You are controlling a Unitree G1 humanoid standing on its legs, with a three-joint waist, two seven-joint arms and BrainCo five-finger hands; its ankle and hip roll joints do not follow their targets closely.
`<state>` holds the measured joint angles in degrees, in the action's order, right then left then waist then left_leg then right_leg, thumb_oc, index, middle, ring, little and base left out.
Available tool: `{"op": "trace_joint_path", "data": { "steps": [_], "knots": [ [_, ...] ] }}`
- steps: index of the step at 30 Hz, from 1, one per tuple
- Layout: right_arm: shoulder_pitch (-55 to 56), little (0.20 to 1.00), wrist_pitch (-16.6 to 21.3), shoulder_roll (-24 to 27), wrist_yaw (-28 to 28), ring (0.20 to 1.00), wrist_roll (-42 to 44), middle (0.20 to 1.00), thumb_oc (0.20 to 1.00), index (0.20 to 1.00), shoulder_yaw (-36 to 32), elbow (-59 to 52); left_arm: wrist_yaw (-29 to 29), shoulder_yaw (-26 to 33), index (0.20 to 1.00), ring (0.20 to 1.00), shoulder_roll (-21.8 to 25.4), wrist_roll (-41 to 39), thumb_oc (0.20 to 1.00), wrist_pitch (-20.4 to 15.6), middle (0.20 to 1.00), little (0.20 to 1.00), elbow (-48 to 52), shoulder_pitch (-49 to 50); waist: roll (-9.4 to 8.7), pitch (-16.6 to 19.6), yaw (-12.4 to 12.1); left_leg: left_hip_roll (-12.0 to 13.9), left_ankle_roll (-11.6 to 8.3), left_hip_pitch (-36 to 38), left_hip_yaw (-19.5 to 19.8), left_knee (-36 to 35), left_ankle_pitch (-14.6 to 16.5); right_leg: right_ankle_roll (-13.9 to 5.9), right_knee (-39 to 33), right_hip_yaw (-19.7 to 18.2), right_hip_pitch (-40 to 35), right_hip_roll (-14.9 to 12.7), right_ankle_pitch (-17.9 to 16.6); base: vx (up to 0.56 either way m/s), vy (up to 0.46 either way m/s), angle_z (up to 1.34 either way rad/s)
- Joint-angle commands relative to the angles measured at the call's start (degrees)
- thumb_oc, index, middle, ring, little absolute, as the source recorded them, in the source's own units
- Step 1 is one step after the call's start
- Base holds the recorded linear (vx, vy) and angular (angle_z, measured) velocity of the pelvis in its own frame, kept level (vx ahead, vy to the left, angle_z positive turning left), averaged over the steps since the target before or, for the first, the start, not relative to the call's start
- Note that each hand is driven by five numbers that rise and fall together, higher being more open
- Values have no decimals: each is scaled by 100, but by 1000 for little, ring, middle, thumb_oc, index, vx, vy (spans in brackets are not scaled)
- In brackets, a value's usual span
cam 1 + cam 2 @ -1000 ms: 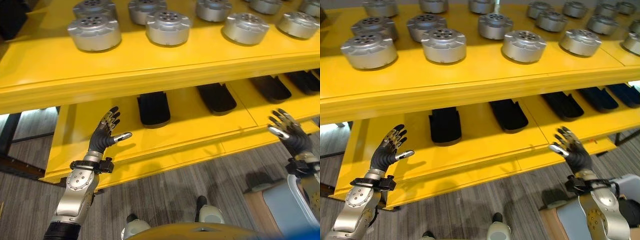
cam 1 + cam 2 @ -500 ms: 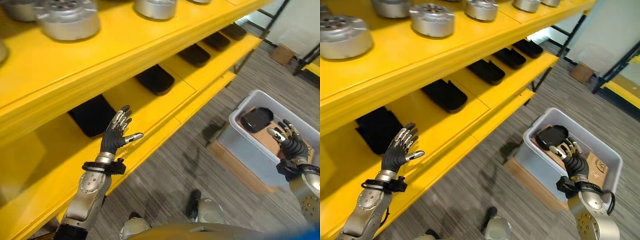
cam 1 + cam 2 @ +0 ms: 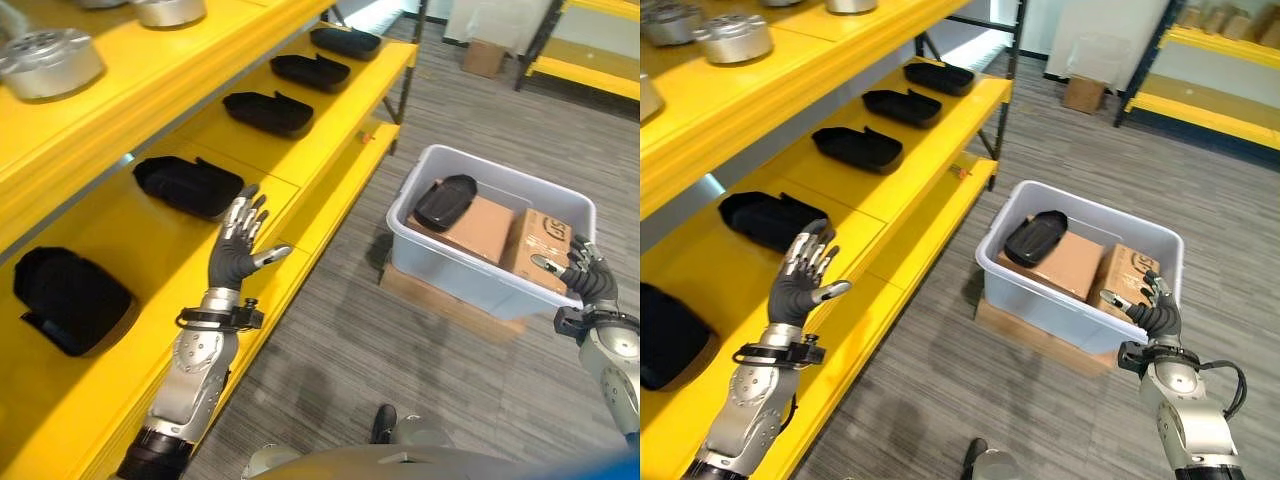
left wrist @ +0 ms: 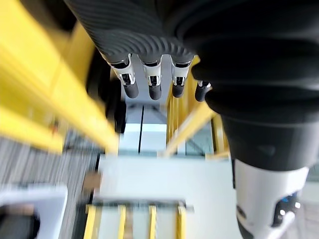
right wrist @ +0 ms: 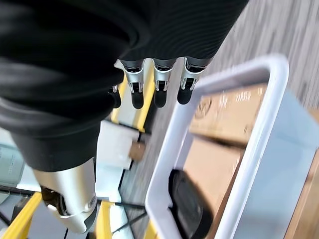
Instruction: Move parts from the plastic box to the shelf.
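**Operator:** Since the head camera has swung to the robot's right over the past second, what is now in view?

**Technician:** Earlier the view was mostly on the yellow shelf (image 3: 900, 215). Now the plastic box (image 3: 1092, 218) stands on the floor, close beside the shelf. It holds one black part (image 3: 1036, 237) lying at its shelf-side end on a cardboard carton (image 3: 1068, 264), with a second carton (image 3: 1125, 276) beside it. This shift is camera motion; the shelf items have not moved.

**Operator:** Hand states?

**Technician:** The left hand (image 3: 802, 283) is raised over the lower shelf deck, fingers spread and straight, thumb out, holding nothing. The right hand (image 3: 1155, 313) has come to the near rim of the box, fingers straight and relaxed, also empty.

**Operator:** Task status?

**Technician:** Several black trays (image 3: 188, 186) already sit in a row on the lower deck; silver discs (image 3: 48, 62) occupy the upper one. Judged from this, the robot has turned toward the box for another pickup. The left hand must next reach into the box to the black part.
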<state>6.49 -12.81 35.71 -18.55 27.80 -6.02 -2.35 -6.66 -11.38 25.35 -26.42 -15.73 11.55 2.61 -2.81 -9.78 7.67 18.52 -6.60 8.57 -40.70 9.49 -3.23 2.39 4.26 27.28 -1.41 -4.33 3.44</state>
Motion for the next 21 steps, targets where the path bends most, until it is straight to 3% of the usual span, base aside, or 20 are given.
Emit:
{"op": "trace_joint_path", "data": {
  "steps": [1,6,12,14,17,21],
  "knots": [
    [-394,1000,376,85,-165,1000,-159,1000,1000,1000,-49,-102,-173,-47,1000,1000,23,0,1000,-33,1000,1000,298,-123,-113,68,5,6,-217,-225,87,-107,-134,-657,-403,-188,-261,-80,-259,31,-115,-55],
    [-732,1000,515,-44,-176,1000,15,1000,1000,1000,450,80,-361,-367,1000,1000,-96,44,1000,46,1000,1000,134,-489,-82,95,53,-84,-165,-117,234,-154,14,-568,-285,-322,-225,9,-126,70,-138,-48],
    [-1139,1000,365,-472,-138,1000,128,1000,1000,1000,1072,273,-710,-819,1000,1000,-325,96,1000,416,1000,1000,40,-1203,-95,192,170,199,-330,-118,181,471,-66,-408,-580,-470,-387,156,-105,93,-209,-60],
    [-1195,1000,289,-583,100,1000,113,1000,1000,1000,1343,364,-809,-844,1000,1000,-371,62,1000,596,1000,1000,-1,-1370,-53,237,211,-4,-253,-110,217,642,145,-366,-641,-558,-384,192,-105,114,-142,-62],
    [-1087,1000,284,-762,311,1000,67,1000,1000,1000,1610,348,-792,-764,1000,1000,-354,38,1000,766,1000,1000,-22,-1381,11,203,156,-659,31,-467,711,766,508,-420,-694,-920,-359,274,-168,106,-53,-27],
    [-949,1000,256,-967,542,1000,-59,1000,1000,1000,1848,210,-712,-636,1000,1000,-327,59,1000,784,1000,1000,-7,-1202,30,90,129,-861,184,-764,776,387,487,-481,-783,-1148,-435,259,-193,136,42,-41]
  ]
}}
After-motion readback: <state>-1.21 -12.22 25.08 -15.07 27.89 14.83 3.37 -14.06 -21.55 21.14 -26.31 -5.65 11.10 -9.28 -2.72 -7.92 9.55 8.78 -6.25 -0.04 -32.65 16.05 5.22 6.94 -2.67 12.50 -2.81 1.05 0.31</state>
